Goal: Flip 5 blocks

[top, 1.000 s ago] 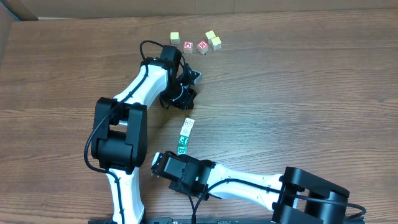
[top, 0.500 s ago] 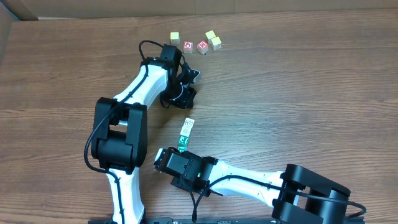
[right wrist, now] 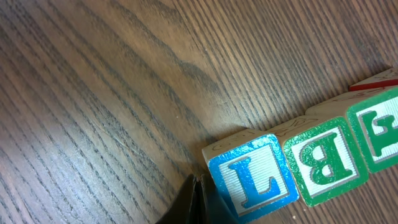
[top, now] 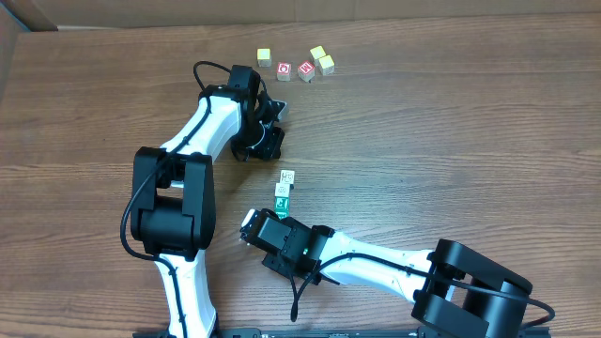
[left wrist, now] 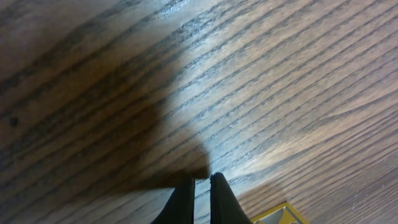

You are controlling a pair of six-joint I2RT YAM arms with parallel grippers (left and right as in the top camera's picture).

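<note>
A short row of blocks lies near the middle of the wooden worktop. Seen close up, a blue L block touches a green B block. The right hand has its fingers pressed together, empty, tips just beside the L block. The left hand is also pinched closed and holds nothing. It hangs over bare wood, nearer the yellow and red cubes at the far side.

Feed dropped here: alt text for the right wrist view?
A blue-faced wooden L block, a green B block and a cropped green-lettered block lie in a row on the brown wood-grain table. The right gripper, shut, sits beside the L block.
</note>
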